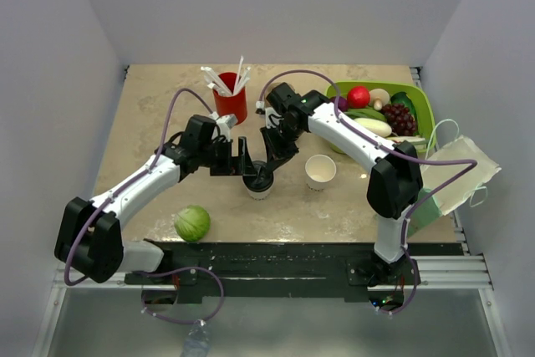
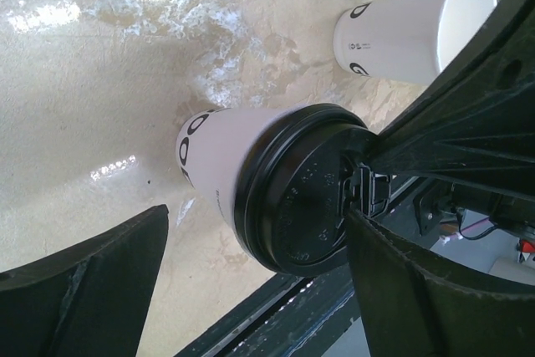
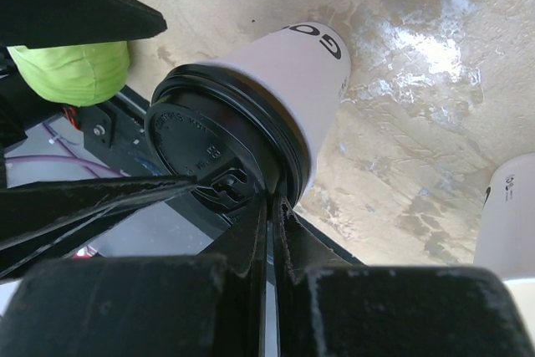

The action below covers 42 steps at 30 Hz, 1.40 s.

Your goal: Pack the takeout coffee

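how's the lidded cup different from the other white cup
The lidded cup has a black lid; the open cup has none, its white inside showing. The lidded cup sits between the left gripper's open fingers; the open cup stands apart, to its right. Both are upright white paper cups with black print.

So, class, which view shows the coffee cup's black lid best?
Left wrist: the lid fills the centre, its top face nearly whole. Right wrist shows it obliquely, partly covered; the top view shows only a small dark disc.
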### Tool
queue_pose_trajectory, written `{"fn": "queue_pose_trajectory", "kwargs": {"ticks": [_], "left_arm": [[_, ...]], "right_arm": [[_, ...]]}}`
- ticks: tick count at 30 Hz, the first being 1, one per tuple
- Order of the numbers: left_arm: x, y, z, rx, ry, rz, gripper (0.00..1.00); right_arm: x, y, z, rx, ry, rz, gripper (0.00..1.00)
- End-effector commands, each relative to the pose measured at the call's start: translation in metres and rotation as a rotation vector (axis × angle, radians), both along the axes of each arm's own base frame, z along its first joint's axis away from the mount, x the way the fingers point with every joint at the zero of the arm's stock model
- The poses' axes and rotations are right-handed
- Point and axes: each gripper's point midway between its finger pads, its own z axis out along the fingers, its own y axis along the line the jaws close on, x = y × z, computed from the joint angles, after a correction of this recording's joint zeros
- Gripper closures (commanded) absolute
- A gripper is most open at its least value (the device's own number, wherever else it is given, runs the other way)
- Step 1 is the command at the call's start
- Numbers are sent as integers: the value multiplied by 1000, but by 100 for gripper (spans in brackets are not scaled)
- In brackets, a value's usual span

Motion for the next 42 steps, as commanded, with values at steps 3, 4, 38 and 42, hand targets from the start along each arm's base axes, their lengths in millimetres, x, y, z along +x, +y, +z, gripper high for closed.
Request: {"fn": "queue_pose_trajectory", "kwargs": {"ticks": [3, 4, 38, 42], "left_arm": [[-2, -4, -9, -17, 4, -29, 13], [-1, -4, -9, -16, 2, -28, 13], [4, -6, 9, -48, -34, -37, 12], [5, -7, 6, -49, -22, -42, 12]], "right_arm": [[6, 5, -5, 4, -5, -24, 98], [6, 5, -6, 3, -6, -24, 98], [4, -8, 12, 25, -22, -50, 100], [1, -9, 4, 11, -1, -38, 100]]}}
